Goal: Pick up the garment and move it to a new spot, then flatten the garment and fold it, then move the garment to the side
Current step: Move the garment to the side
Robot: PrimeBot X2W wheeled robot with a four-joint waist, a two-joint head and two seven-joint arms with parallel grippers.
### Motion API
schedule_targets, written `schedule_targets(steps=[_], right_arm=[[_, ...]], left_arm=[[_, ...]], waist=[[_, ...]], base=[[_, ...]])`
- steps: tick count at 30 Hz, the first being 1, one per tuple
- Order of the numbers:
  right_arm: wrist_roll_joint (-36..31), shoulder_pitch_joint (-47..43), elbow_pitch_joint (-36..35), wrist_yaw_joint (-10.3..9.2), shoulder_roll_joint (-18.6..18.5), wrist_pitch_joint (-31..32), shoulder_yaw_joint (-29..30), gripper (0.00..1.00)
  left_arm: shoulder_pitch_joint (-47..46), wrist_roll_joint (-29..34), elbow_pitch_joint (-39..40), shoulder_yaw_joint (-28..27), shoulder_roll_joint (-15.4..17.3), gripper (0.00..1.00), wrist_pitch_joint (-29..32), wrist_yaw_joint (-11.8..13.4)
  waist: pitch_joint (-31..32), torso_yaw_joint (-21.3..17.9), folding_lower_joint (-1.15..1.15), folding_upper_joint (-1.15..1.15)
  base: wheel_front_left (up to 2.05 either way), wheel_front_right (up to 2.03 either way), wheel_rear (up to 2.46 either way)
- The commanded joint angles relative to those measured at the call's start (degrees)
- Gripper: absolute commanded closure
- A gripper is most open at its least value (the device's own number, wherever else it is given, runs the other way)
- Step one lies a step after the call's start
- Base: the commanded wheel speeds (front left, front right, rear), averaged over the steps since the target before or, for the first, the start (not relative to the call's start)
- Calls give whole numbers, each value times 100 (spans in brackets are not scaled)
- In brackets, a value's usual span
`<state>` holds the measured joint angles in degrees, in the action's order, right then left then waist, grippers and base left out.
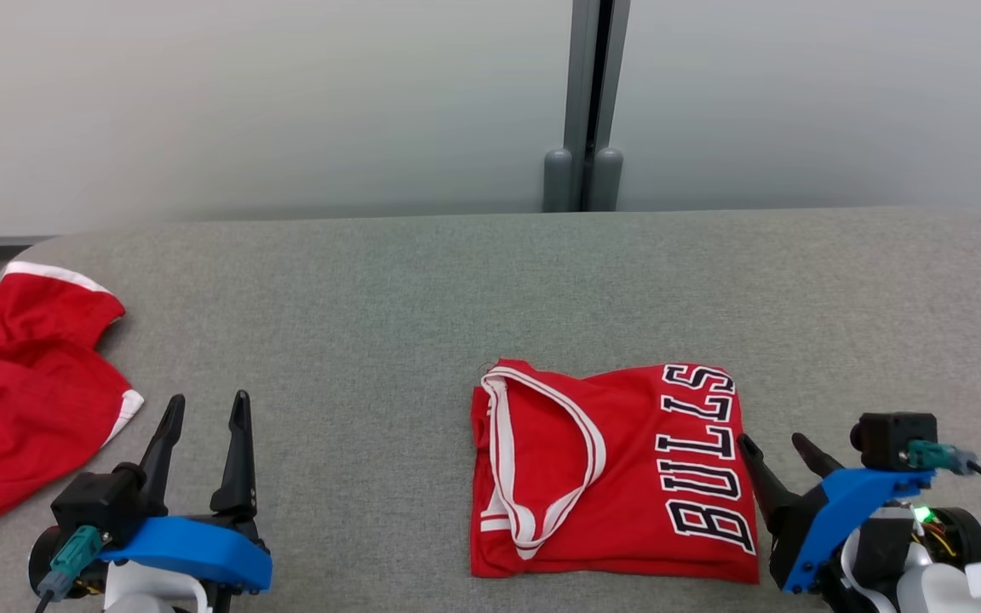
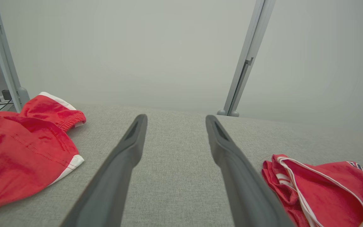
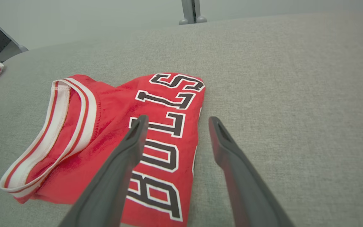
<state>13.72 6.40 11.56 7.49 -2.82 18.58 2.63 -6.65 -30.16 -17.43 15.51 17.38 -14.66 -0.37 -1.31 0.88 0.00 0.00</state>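
A red jersey (image 1: 618, 477) with white trim and "BULLS" lettering lies folded into a square on the grey table, right of centre. It also shows in the right wrist view (image 3: 112, 132) and at the lower right of the left wrist view (image 2: 323, 192). My right gripper (image 1: 771, 443) hovers open at the jersey's right edge, one finger over the lettering and one over bare table, holding nothing (image 3: 175, 119). My left gripper (image 1: 205, 404) stands open at the lower left, well left of the jersey, with nothing between its fingers (image 2: 175, 118).
A second red garment (image 1: 22, 400) with white trim lies crumpled at the table's left edge, close to the left gripper. The grey table (image 1: 422, 289) runs back to a pale wall with a grey post (image 1: 586, 111) behind its far edge.
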Motion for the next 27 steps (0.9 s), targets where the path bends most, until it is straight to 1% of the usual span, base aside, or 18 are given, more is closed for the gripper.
schedule_targets(steps=[1, 5, 8, 13, 16, 17, 18, 19, 22, 24, 27], right_arm=[[0, 122, 106, 1, -15, 73, 18, 0], [-93, 467, 722, 1, -13, 385, 34, 0], [-212, 710, 1192, 1, -18, 414, 128, 0], [-228, 1026, 1875, 1, -15, 326, 200, 0], [-229, 1099, 2313, 1, -10, 440, 146, 0], [-224, 1103, 2425, 1, -3, 502, 87, 8], [-233, 1093, 2511, 1, 7, 564, 40, 67], [-274, 1080, 2560, 1, 20, 641, -13, 100], [-507, 1087, 2507, 1, 23, 808, -54, 100], [-772, 1099, 2250, 0, -12, 835, -35, 100], [-1014, 1227, 1762, -5, -265, 842, -177, 100]], left_arm=[[-105, 21, 18, 4, -5, 0, 7, -25], [-218, 46, 4, 53, -6, 0, 0, -67], [-293, 48, -33, 71, 1, 0, -7, -105], [-415, 50, -107, 81, -22, 0, -21, -155], [-453, 51, -162, 90, -46, 0, -31, -170], [-458, 52, -175, 92, -51, 0, -34, -182], [-465, 53, -189, 92, -55, 0, -34, -191], [-475, 56, -197, 89, -58, 0, -36, -195], [-477, 62, -211, 67, -54, 0, -45, -205], [-461, 58, -208, 47, -46, 0, -50, -210], [-450, 67, -189, 14, -57, 0, -51, -215]], waist=[[-65, 53, 0, 0], [-213, 167, 0, 0], [-308, 239, 0, 0], [-438, 340, 0, 0], [-474, 372, 0, 0], [-482, 377, 0, 0], [-489, 379, 0, 0], [-494, 376, 0, 0], [-509, 330, 0, 0], [-518, 264, 0, 0], [-559, 120, 0, 0]], base=[[0, 0, 0], [0, 0, 0], [0, 0, 0], [0, 0, 0], [0, 0, 0], [0, 0, 0], [0, 0, 0], [0, 0, 0], [0, 0, 0], [0, 0, 0], [0, 0, 0]])
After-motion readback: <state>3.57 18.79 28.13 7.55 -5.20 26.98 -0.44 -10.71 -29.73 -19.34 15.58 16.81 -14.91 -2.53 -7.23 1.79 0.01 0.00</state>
